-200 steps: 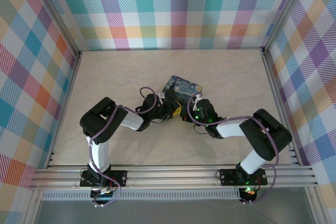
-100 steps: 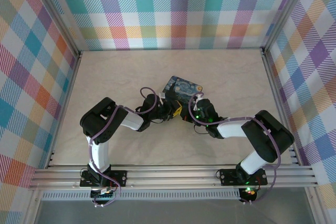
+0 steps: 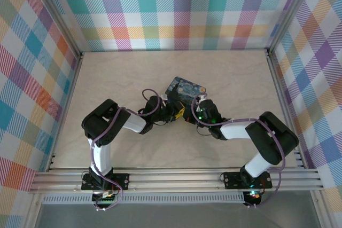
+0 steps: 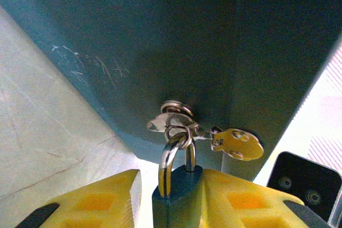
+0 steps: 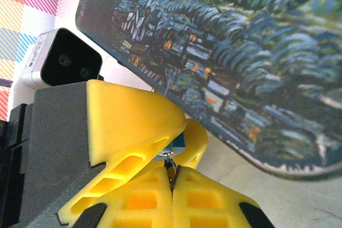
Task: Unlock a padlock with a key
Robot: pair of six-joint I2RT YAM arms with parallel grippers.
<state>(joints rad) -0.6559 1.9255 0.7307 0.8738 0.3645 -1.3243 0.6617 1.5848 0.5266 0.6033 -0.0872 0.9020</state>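
Yellow foam pads [image 4: 96, 201] of the left gripper [image 4: 172, 181] stand partly apart at the bottom of the left wrist view, and between them sits the small blue-grey metal padlock [image 4: 178, 202]. We see a pale gap beside its left face, while its right face touches the other pad. Its silver shackle [image 4: 166, 164] rises through a metal latch with a brass-coloured plate [image 4: 238, 143], before the dark-blue painting-print box [image 4: 176, 36]. In the right wrist view, low centre, the right gripper [image 5: 173, 179] has its yellow pads pressed together on the thin dark metal key [image 5: 172, 167], just beneath the padlock. From above, both grippers meet mid-frame, just below the box.
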